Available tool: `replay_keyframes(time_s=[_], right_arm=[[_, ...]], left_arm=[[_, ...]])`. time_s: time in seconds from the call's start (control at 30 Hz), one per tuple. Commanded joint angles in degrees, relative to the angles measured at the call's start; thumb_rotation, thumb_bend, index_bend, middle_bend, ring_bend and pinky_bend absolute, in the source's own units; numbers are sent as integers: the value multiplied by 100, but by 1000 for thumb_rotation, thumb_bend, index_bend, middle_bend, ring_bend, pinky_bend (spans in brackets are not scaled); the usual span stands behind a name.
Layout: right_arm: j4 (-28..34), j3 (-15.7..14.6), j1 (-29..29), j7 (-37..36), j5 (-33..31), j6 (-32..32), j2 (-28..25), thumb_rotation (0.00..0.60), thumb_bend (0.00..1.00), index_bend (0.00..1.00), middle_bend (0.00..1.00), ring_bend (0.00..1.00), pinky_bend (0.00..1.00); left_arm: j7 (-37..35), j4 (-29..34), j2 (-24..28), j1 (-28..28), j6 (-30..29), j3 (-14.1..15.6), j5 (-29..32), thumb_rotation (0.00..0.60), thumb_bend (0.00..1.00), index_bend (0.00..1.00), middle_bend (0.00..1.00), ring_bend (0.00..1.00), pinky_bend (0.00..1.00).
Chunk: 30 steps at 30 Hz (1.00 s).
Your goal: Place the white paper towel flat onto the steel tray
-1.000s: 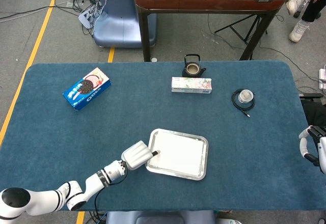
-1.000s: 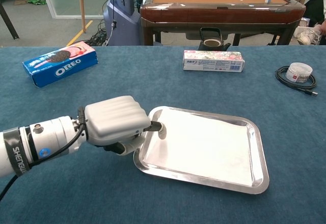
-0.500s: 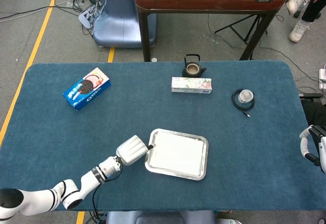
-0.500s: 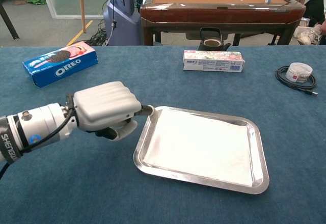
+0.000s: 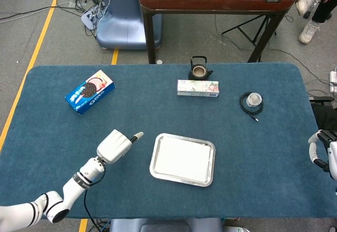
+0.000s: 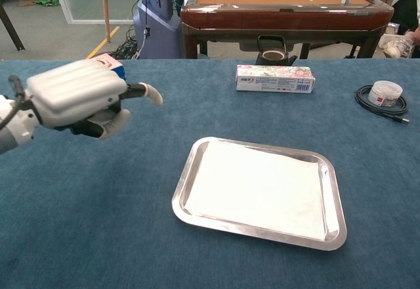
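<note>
The steel tray (image 5: pixel 212 163) (image 6: pixel 336 205) lies on the blue table near its front middle. The white paper towel (image 5: pixel 181 158) (image 6: pixel 256 185) lies flat inside it and covers most of its floor. My left hand (image 5: pixel 117 144) (image 6: pixel 77 97) hovers to the left of the tray, apart from it. It holds nothing; most of its fingers are curled in and one points toward the tray side. Only a part of my right hand (image 5: pixel 320 150) shows at the head view's right edge, off the table. How its fingers lie is unclear.
An Oreo box (image 5: pixel 89 91) (image 6: pixel 110 63) lies at the back left, partly behind my left hand in the chest view. A black teapot (image 5: pixel 199 69) (image 6: pixel 272 51), a toothpaste box (image 5: pixel 198 88) (image 6: pixel 274 79) and a small jar on a coiled cable (image 5: pixel 253 101) (image 6: pixel 384 94) stand along the back.
My left hand has moved forward and to the left and risen, from touching the towel's near-left corner to hovering clear of the tray. The towel stays flat in the tray.
</note>
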<state>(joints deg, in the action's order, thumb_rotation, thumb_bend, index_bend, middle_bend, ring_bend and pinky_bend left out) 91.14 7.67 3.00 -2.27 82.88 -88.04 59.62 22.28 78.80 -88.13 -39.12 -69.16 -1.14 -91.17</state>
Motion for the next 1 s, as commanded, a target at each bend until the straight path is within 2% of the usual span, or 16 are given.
replay_keyframes(time_s=[0.03,0.17,0.27,0.37,0.53,0.8,1.0], right_arm=[[14,-12,3,33,28,-8,9,600,510,546,469,369,433],[42,-17,-4,97,62,-57,33,600,510,546,469,369,433],[44,13,-10,115,84,-151,101,600,510,546,469,369,433],[-13,27,-12,98,167,-259,187,600,510,546,469,368,433],[-96,27,-1,114,249,-334,293,600,510,546,469,368,433],[-124,26,21,229,265,-335,374,600,510,546,469,368,433],[-86,4,11,344,315,-376,401,600,511,546,469,368,433]], left_arm=[[238,336,224,352,-386,-85,234,600,616,213,989,927,1000],[364,595,470,721,-835,-84,323,600,581,195,892,829,1000],[348,693,627,1041,-1224,-88,401,600,554,187,769,739,954],[237,833,791,1383,-1553,-107,589,600,541,176,570,595,827],[249,1014,1180,1903,-2014,12,681,600,523,178,420,446,682],[157,1424,1693,2706,-2774,249,558,600,484,239,335,325,470],[-92,1551,1911,3180,-3050,337,639,600,469,262,322,283,412]])
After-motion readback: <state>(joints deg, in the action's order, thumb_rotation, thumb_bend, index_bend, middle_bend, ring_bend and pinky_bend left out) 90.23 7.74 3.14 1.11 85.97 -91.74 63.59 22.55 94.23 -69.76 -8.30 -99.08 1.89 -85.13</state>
